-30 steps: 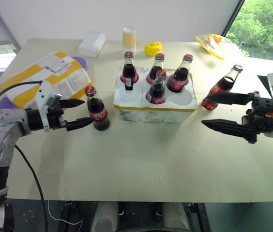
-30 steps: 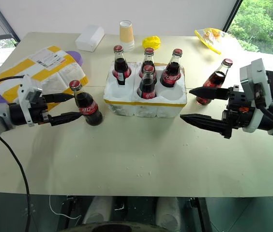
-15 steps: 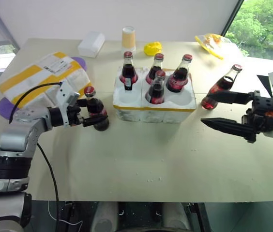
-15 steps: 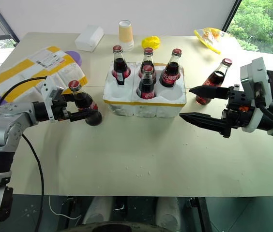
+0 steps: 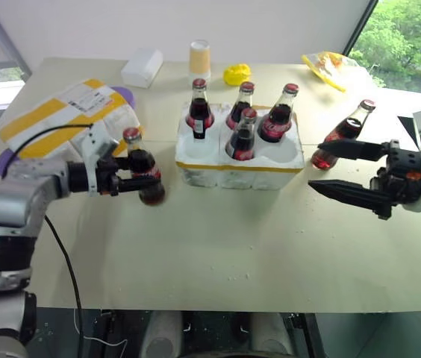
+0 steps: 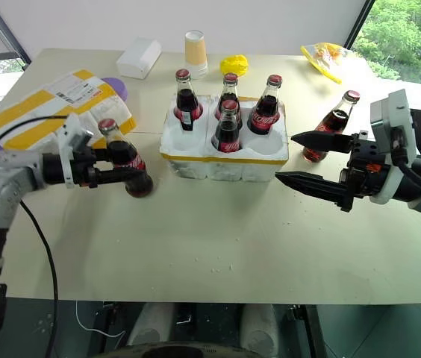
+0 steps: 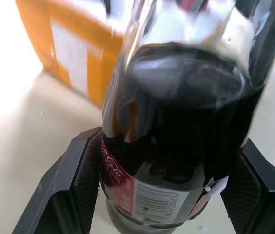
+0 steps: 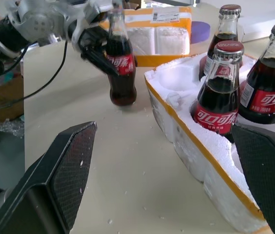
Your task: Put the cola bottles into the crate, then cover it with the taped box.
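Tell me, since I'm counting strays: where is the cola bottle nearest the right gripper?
In the head views, that cola bottle stands on the table, right of the crate, just beyond the open right gripper.

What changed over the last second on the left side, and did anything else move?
The left end effector closed on the loose cola bottle beside the crate, tipping and lifting it. The right end effector stayed open and in place; the other bottles are unmoved.
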Robot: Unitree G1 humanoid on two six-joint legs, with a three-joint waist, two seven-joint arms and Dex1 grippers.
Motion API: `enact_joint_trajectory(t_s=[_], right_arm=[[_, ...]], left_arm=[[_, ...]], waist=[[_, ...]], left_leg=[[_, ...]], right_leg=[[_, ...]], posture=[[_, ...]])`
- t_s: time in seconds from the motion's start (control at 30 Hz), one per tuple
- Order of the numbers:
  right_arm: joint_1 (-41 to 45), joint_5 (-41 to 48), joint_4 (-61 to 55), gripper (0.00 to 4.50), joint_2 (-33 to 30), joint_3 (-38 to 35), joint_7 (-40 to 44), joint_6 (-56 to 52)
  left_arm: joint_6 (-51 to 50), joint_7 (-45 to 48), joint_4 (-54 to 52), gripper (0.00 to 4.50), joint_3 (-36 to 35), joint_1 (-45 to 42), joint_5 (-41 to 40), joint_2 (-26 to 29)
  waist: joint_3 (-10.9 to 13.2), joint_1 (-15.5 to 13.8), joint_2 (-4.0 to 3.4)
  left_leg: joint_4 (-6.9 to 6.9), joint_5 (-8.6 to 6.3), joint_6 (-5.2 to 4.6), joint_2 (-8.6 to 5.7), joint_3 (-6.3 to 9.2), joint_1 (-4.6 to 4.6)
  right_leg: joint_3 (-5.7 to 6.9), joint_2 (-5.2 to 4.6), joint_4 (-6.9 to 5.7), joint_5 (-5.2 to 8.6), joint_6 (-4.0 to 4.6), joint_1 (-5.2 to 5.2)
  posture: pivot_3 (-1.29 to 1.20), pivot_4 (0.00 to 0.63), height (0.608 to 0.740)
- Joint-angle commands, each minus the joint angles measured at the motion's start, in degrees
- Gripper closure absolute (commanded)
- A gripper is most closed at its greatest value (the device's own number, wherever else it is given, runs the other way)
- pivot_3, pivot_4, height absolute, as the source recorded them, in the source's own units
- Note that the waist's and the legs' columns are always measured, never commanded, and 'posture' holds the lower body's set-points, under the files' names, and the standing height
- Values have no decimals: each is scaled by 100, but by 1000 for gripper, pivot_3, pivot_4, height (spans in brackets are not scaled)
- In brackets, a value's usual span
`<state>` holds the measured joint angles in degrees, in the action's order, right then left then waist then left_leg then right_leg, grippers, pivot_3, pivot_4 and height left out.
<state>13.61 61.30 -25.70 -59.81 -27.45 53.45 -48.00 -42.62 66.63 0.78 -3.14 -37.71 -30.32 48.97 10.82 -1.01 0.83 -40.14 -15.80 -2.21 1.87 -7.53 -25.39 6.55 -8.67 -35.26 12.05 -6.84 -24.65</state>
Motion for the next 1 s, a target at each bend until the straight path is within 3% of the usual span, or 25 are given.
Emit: enact_joint_trajectory(t_s=[0.03, 0.27, 0.57, 1.0], right_arm=[[47, 17, -112, 0, 5, -123, 8, 111], [-141, -40, -191, 0, 149, -194, -134, 176], [-570, 110, -542, 0, 270, -612, -418, 143], [-818, 287, -657, 0, 241, -789, -608, 157]], left_arm=[[-282, 317, 176, 1776, -298, -1060, -451, 146], [-192, 744, 1562, 1776, 137, -2862, -255, -409], [1494, 1262, 2998, 1776, 1075, -3136, 952, -1197], [1907, 1172, 3838, 1776, 831, -3419, 1144, -1942]], waist=[[0, 5, 0], [-2, 23, -2], [0, 14, 0], [-3, 9, 0]], left_leg=[[0, -1, -1, -2, -1, 0], [0, 2, 1, -7, -13, 4], [0, 4, 4, -8, -17, -1], [-6, 1, -1, -5, 5, 6]], right_leg=[[0, 0, 2, 0, 0, 1], [1, 7, 1, 1, -3, 3], [1, 8, 2, 1, -3, -1], [3, 2, -3, -1, 0, 8]], posture=[[0, 150, 740], [0, 150, 740], [0, 150, 740], [0, 150, 740]])
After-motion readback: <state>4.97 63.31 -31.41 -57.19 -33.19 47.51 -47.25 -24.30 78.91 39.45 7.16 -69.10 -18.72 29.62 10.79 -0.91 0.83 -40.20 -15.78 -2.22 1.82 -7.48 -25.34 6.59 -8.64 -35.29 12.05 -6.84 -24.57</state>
